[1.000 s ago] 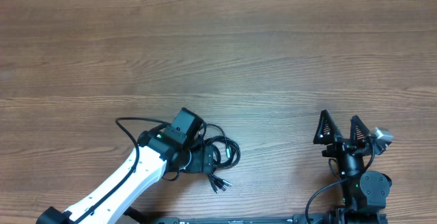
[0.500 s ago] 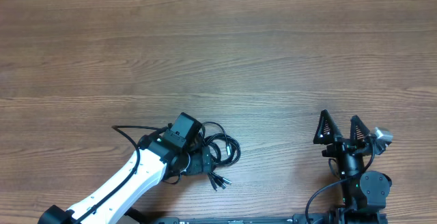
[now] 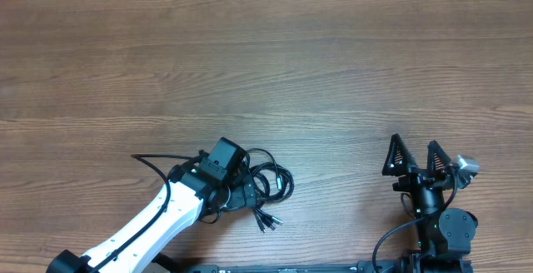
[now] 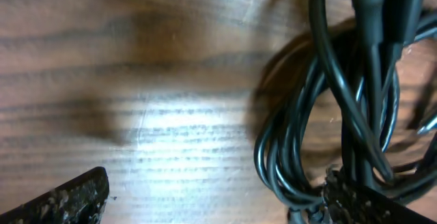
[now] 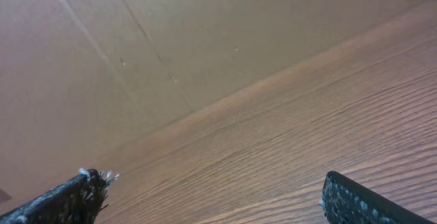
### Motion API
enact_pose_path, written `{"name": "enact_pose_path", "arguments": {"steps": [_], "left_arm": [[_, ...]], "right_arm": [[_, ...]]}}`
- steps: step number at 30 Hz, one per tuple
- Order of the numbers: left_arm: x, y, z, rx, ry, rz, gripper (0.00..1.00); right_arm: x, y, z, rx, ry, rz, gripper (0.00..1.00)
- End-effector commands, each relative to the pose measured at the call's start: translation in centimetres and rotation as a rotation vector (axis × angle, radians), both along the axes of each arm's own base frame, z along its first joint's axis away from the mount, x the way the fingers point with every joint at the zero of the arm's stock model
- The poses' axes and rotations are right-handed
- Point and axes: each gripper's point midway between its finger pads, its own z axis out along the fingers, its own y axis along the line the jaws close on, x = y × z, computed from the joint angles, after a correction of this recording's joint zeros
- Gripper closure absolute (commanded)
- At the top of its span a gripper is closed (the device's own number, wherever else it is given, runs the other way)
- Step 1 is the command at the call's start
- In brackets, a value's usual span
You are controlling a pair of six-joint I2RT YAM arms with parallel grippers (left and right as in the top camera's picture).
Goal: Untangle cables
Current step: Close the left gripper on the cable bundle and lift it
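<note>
Overhead: the wooden table (image 3: 266, 65) fills the frame. The cables (image 3: 275, 181) lie near the front edge, left of centre, as a small heap of thin black cords looped over one another. A few plug ends (image 3: 268, 220) poke out towards the front, and one loose strand (image 3: 146, 158) arches over the back of the heap. The white left arm (image 3: 141, 223) reaches in from the lower left corner. The left gripper (image 3: 243, 194) sits right on the left side of the heap, its fingertips hidden under the wrist. The right gripper (image 3: 415, 158) is well apart at the lower right, its two black fingers spread over bare wood. Left wrist: glossy black cords hang in long overlapping loops on the right of the view, with a thicker sleeved plug body (image 4: 374, 12) at the top. The jaws stand wide. One fingertip (image 4: 68, 198) is over bare wood and the other (image 4: 369, 205) is at the foot of the coil; nothing is pinched. Right wrist: the jaws are spread wide, holding nothing, with wood grain below and a plain brown panel (image 5: 171, 39) behind.
</note>
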Motion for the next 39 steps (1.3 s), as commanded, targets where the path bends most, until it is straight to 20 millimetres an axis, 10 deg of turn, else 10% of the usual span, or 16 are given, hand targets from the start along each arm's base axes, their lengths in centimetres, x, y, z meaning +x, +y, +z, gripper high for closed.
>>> {"name": "enact_pose_path", "arguments": {"steps": [1,12,31,39], "left_arm": [[1.5,0.5,-0.3,0.033,-0.06,0.041,0.0],[2.0,0.3,-4.7,0.088,0.017,0.033,0.0],[4.4,-0.1,-4.7,0.119,-0.102,-0.176,0.0],[3.4,0.3,-4.9,0.143,-0.066,-0.249,0.26]], "right_arm": [[0.0,-0.1,-0.2,-0.008,-0.001,-0.005,0.0],[0.0,-0.1,-0.2,-0.008,-0.002,-0.005,0.0],[0.0,-0.1,-0.2,-0.008,-0.002,-0.005,0.0],[0.0,-0.1,-0.2,-0.008,-0.002,-0.005,0.0]]}}
